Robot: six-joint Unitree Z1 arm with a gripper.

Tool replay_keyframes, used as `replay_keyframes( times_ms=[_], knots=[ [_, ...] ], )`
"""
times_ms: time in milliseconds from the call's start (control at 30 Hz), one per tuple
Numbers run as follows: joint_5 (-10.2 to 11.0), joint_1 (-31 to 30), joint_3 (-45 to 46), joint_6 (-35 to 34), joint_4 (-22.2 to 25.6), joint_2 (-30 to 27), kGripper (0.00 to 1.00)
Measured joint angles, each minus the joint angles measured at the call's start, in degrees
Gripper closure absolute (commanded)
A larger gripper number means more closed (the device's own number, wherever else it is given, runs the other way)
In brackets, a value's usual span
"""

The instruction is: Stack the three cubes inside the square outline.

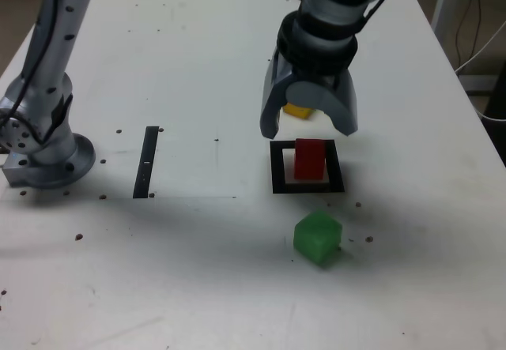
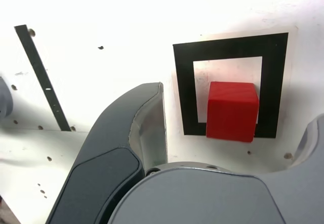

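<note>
Wrist view: we see the gripper point(image 2: 235, 118) open, its two jaws spread wide apart, with the red cube point(image 2: 233, 112) ahead of them, between the lines of the two fingers and clear of both. In the exterior view we find the red cube inside the square outline point(image 1: 277, 167), toward the right part of its white centre. The yellow cube point(image 1: 298, 111) shows between the jaws in that view, just beyond the outline and partly hidden by the gripper. On the other side of the outline, near it, we have the green cube point(image 1: 318, 237) on the white table point(image 1: 198, 287), turned at an angle. Farther out, to the exterior view's left, we see the thin black strip point(image 1: 146, 163), well apart from the cubes
</note>
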Motion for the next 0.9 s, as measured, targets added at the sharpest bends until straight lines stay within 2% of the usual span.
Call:
replay_keyframes(
  times_ms=[400, 900],
  knots=[
    [0.1, 1.8, -0.4, 1.8, 0.8, -0.5, 0.01],
    [2.1, 13.3, -0.6, 9.9, 0.7, -1.2, 0.01]
  ],
)
